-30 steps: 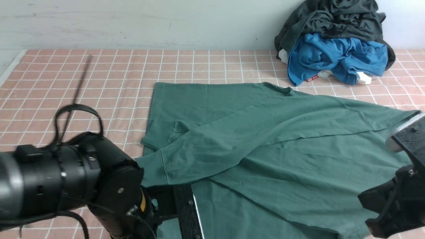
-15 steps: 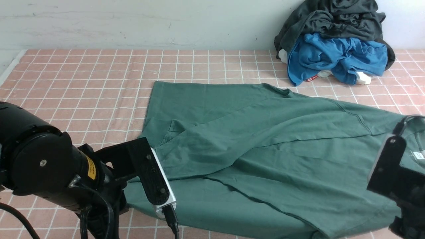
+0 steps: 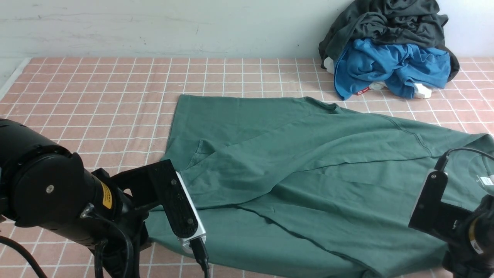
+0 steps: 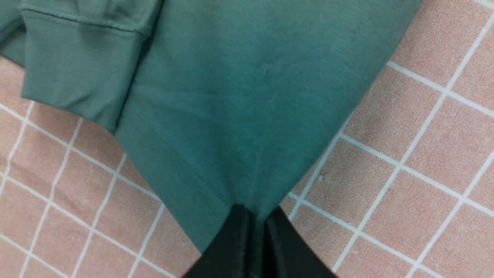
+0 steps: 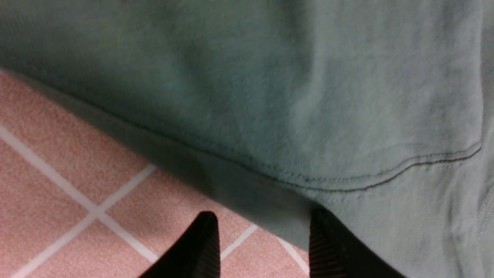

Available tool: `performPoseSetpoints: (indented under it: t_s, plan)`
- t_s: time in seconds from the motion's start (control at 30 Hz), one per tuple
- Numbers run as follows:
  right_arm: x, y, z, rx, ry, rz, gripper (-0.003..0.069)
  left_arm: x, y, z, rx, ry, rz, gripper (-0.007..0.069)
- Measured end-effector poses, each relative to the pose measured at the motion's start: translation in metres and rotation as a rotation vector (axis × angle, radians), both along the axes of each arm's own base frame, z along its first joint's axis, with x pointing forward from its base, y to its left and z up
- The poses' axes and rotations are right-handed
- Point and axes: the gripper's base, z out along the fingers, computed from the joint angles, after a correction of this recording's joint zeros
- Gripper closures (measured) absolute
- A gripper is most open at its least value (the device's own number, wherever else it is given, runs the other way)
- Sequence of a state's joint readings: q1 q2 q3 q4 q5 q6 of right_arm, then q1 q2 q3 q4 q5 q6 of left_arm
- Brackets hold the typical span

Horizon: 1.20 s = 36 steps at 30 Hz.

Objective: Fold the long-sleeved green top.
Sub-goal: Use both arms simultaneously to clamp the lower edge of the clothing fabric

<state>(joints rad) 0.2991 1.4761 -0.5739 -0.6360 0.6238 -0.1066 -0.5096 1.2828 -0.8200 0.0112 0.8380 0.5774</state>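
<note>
Lying on the surface: a large dark green cotton long-sleeved top [image 3: 308, 162] was spread flat over the middle and right of a pink checked surface [image 3: 96, 96] crossed by white grid lines. One long sleeve was folded across the body toward the left.
Sleeve end: a cuffed green sleeve end [image 4: 77, 77] was seen in the left wrist view, laid beside the body panel near the gripped corner.
Left pincer: the left pincer [image 4: 254, 220] was closed tight on the near-left corner of the top. The cloth was drawn to a point between the black jaws.
Right pincer: the right pincer [image 5: 262, 239] was held with its jaws apart at the top's near-right edge. One black ribbed finger [image 5: 328, 251] stood at the stitched hem, the other finger [image 5: 204, 247] was over bare pink surface, and nothing was clamped.
Left arm: the black left arm [image 3: 42, 193] was low at the near left, covering part of the top's near-left edge.
Right arm: the black right arm [image 3: 459, 227] was at the near-right corner, over the top's right side.
Pile: a crumpled bright blue garment [image 3: 389, 65] was heaped under a dark grey-black garment [image 3: 386, 19] in the far right corner against a pale wall [image 3: 154, 27], just beyond the top's far edge. Whether they touched the top could not be told.
</note>
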Motion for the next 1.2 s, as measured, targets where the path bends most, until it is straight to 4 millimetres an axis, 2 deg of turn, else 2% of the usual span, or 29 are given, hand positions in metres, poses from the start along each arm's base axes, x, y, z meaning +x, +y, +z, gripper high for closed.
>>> performPoseSetpoints:
  t_s: [0.17, 0.3, 0.47, 0.57, 0.63, 0.73, 0.77, 0.83, 0.93, 1.07, 1.13, 1.2]
  plan:
    - [0.002, 0.002, 0.000, 0.049, -0.032, -0.057, 0.0622, 0.000, 0.000, 0.000, -0.011, 0.008, 0.013, 0.0616]
    - [0.000, 0.001, 0.005, 0.066, -0.051, -0.114, 0.0667, -0.001, 0.000, 0.001, -0.026, 0.017, 0.060, 0.0616]
    - [-0.006, -0.003, 0.019, 0.075, -0.090, -0.151, 0.0671, -0.002, 0.000, 0.002, -0.040, 0.025, 0.102, 0.0616]
    - [-0.010, -0.004, 0.017, 0.072, -0.053, -0.193, 0.0652, -0.002, 0.001, 0.001, -0.039, 0.029, 0.107, 0.0616]
    - [-0.012, -0.004, 0.014, 0.070, -0.030, -0.194, 0.0615, -0.002, 0.001, 0.001, -0.039, 0.029, 0.107, 0.0616]
    - [-0.008, -0.001, 0.004, 0.067, -0.001, -0.151, 0.0485, -0.003, 0.000, 0.001, -0.043, 0.032, 0.109, 0.0616]
    - [-0.008, -0.001, 0.004, 0.068, -0.001, -0.149, 0.0477, -0.003, 0.000, 0.001, -0.043, 0.032, 0.109, 0.0616]
    - [-0.003, 0.002, -0.005, 0.061, 0.016, -0.103, 0.0388, -0.003, 0.000, 0.001, -0.045, 0.033, 0.109, 0.0616]
    - [0.002, 0.004, -0.013, 0.046, 0.033, -0.071, 0.0345, -0.003, 0.000, 0.001, -0.048, 0.035, 0.111, 0.0616]
    - [0.006, 0.005, -0.012, 0.048, 0.038, -0.091, 0.0396, -0.003, -0.001, 0.001, -0.054, 0.039, 0.114, 0.0616]
    - [0.010, 0.007, -0.010, 0.064, 0.030, -0.112, 0.0460, -0.003, -0.001, 0.001, -0.056, 0.041, 0.115, 0.0616]
    - [0.015, 0.008, -0.003, 0.070, 0.021, -0.143, 0.0577, -0.003, -0.001, 0.001, -0.057, 0.043, 0.115, 0.0616]
